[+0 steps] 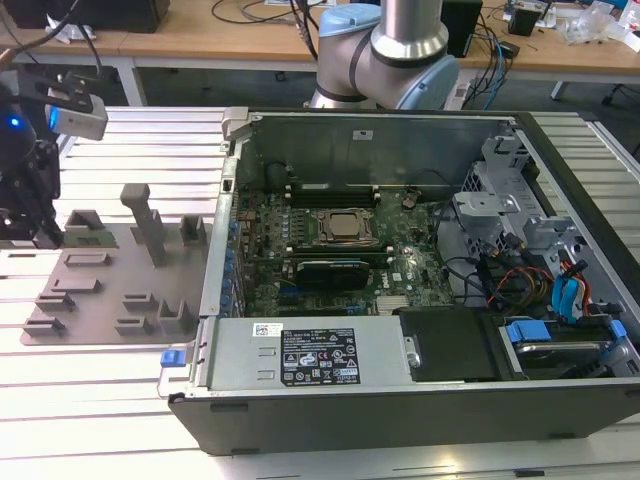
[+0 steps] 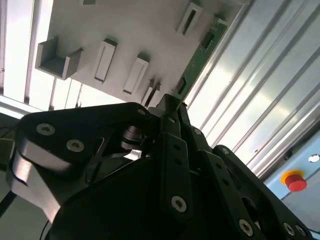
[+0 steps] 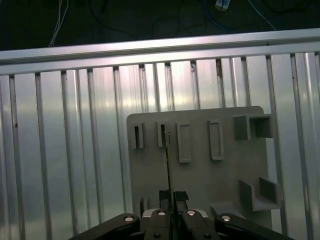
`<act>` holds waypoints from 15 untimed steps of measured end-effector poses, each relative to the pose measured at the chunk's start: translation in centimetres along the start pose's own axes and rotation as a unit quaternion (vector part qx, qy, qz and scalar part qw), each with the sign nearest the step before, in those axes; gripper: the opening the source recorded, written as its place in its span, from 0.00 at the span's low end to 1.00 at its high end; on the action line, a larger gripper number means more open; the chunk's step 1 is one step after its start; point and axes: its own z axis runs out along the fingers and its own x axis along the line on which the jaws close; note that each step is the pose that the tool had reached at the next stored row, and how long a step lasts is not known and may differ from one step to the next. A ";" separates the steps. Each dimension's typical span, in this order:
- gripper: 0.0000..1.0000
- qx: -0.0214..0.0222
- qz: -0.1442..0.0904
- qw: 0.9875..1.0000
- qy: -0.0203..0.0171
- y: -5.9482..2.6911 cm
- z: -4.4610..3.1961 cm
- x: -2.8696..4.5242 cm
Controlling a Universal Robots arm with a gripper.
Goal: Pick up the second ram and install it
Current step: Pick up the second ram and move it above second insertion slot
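— Ribbed metal counter (image 1: 120,400) all across in the exterior view, with desks and cables behind. What's on it?

— An open computer case (image 1: 400,405) with its motherboard (image 1: 400,275) showing. On the exterior view's left there's a grey fixture plate (image 1: 100,290) with raised blocks. The arm (image 1: 385,50) rises behind the case.

— And the pincer?

— The pincer (image 1: 40,232) is well above the counter, by the plate's far left edge. The second ram (image 1: 90,238) is a green strip at its fingertips, well apart from the case.

— Has it got hold?

— The second wrist view says so. The pincer (image 2: 171,104) has its fingers drawn in tight on the near part of the second ram (image 2: 202,50). The stick runs away from them along the edge of the fixture plate (image 2: 135,30). A red button (image 2: 295,181) shows past the counter's ribs.

— First wrist view?

— You see the stick edge-on there. The second ram (image 3: 168,165) is a thin dark line pinched between the two fingers of the pincer (image 3: 171,201). It reaches towards a narrow slot (image 3: 162,136) in the fixture plate (image 3: 210,175). Whether it's clear of the plate, I can't tell.
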 end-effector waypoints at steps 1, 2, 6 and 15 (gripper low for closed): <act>0.14 0.000 0.000 1.000 0.000 0.02 -0.39 0.00; 0.14 0.000 0.000 1.000 0.000 0.03 -0.81 -0.01; 0.14 0.000 0.000 1.000 0.000 0.07 -1.90 -0.02; 0.14 0.000 0.000 1.000 0.000 0.17 -4.74 -0.06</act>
